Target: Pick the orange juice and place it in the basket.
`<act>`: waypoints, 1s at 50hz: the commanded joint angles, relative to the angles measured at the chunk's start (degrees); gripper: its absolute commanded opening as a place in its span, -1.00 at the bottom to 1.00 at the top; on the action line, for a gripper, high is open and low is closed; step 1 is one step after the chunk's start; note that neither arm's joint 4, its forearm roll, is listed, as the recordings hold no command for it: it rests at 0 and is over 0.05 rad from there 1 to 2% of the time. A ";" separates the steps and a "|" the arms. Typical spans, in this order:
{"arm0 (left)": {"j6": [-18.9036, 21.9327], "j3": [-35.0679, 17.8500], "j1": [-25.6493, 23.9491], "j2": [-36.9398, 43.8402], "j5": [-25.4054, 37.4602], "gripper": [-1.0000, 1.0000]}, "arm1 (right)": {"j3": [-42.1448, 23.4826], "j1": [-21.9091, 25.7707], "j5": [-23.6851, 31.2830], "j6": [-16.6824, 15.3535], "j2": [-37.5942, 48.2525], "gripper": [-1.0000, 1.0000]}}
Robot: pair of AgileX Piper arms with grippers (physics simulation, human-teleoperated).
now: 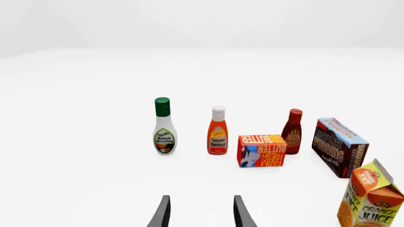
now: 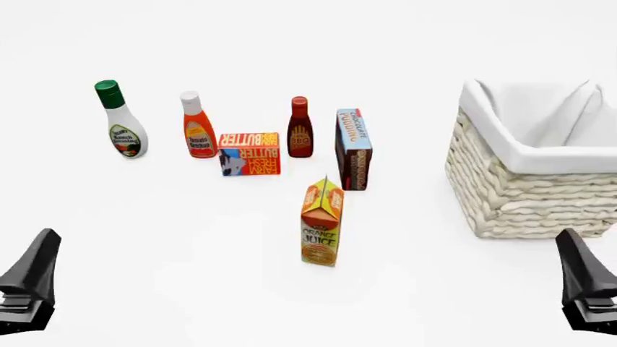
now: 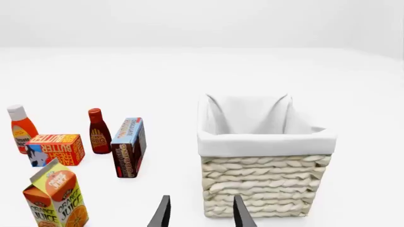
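Observation:
The orange juice [image 2: 321, 223] is a tall orange-and-yellow gable-top carton standing upright in the middle of the table; it also shows as the orange juice [image 1: 370, 199] and the orange juice [image 3: 57, 195] in the wrist views. The basket [image 2: 525, 191], cream wicker with a white cloth lining, stands at the right; the basket [image 3: 265, 179] fills the right wrist view. My left gripper [image 1: 200, 211] is open and holds nothing, near the front left corner as the left gripper [image 2: 29, 278]. My right gripper [image 3: 200, 211] is open too, at the front right as the right gripper [image 2: 586, 282], just short of the basket.
Behind the carton stand a ranch dressing bottle [image 2: 121, 130], a ketchup bottle [image 2: 198, 126], a red butter box [image 2: 250, 153], a dark BBQ sauce bottle [image 2: 300, 129] and a brown-and-blue pudding box [image 2: 353, 149].

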 commanded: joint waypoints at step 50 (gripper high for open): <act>0.03 -0.68 0.02 0.92 -0.17 1.00 | -6.95 1.01 0.87 5.51 5.33 1.00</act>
